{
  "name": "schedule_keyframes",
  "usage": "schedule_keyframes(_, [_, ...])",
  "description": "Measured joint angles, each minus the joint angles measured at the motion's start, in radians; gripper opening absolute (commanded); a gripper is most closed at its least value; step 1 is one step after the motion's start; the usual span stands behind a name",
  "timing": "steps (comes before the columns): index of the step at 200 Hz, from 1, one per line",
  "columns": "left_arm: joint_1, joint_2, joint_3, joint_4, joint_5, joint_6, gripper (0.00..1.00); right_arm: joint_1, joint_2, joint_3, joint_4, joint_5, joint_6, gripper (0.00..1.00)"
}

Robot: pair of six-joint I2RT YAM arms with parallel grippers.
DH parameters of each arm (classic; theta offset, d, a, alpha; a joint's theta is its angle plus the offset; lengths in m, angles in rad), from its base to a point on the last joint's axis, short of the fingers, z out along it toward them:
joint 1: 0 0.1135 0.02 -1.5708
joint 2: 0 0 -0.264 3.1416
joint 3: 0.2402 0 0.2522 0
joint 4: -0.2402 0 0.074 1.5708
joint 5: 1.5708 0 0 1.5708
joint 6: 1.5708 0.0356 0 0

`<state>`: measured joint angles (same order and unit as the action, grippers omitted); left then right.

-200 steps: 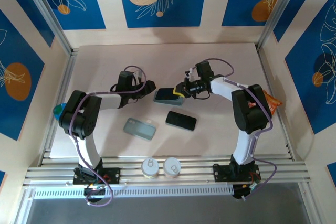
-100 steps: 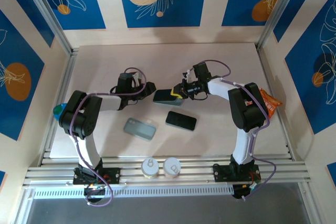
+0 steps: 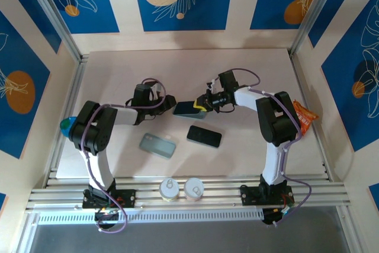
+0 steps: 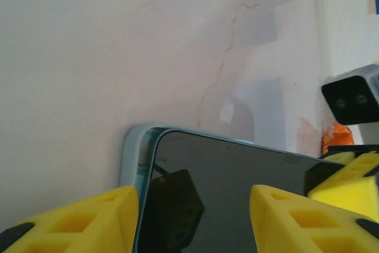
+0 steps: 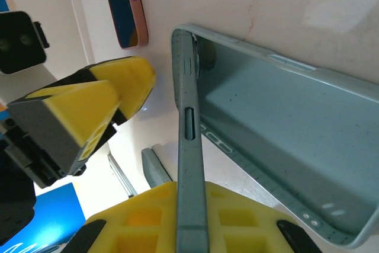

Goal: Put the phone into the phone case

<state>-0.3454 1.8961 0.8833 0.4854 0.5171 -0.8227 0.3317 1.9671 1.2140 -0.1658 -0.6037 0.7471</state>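
Left fingers [image 4: 77, 217] are spread, poised over one end of the phone [image 4: 237, 188]; can't tell if they touch it. Phone is mid-table between the arms, one corner inside the rim of the teal case [image 4: 134, 158]. Right fingers [image 5: 148, 217] pinch the phone, tilted over the case. Looks like the seating step. Next: press the phone flat into the case, every corner under the lip. It's tight between the arms. Spare phone [image 3: 204, 136] lies near; free room is toward the table's [image 3: 249, 69] far side.
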Motion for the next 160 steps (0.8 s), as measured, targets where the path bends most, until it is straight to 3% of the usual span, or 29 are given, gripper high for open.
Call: schedule_keyframes(160, [-0.013, 0.037, 0.023, -0.014, -0.01, -0.018, 0.52, 0.003, 0.077, 0.094, -0.05, -0.037, -0.051, 0.0])
